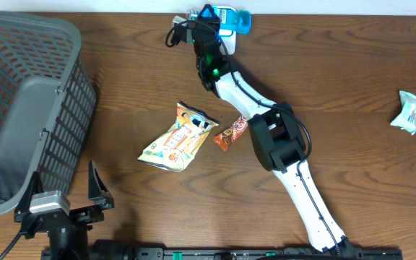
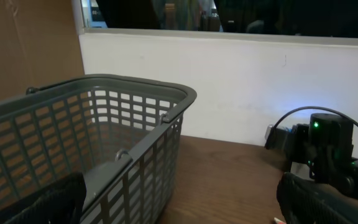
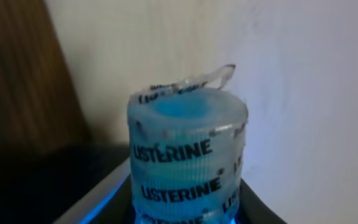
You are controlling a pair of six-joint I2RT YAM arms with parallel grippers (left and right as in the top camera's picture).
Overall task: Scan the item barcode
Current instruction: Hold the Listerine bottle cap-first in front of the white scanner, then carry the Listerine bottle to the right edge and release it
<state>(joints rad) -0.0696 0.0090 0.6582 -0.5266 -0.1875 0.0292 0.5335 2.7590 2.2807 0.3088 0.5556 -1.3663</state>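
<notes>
Desk [image 1: 121, 94]: brown wood, and it runs up to a white wall on the far side. Grey mesh basket [image 1: 27, 108] sits on my left side, nothing visible in it.

My right arm [image 1: 295, 173] is stretched diagonally out to the far edge. My left claw [image 1: 63, 180] sits at the near edge just beside the basket, released with jaws wide and nothing between them.

Yellow snack bag [image 1: 178, 137] lies flat mid-desk, with a small orange packet [image 1: 231, 133] just beside it. Neither is touched.

Task item is the Listerine bottle [image 3: 185, 162]. It is at the far edge against the wall, inside my right claw [image 1: 209, 23], which is clenched part-way around the body. I judge that a firm grasp.

Key relation:
- The bottle is already in the right claw and well apart from the left one, so this is the right arm's job.
- In the wrist view the long axis runs up out of the claw. The sealed cap [image 3: 188, 115] is the free end, and a blue glow shows below it.
- From overhead the cap end points to my left along the wall.

No barcode shows and no scanner is clearly in view. My guess is the label side needs turning.
</notes>
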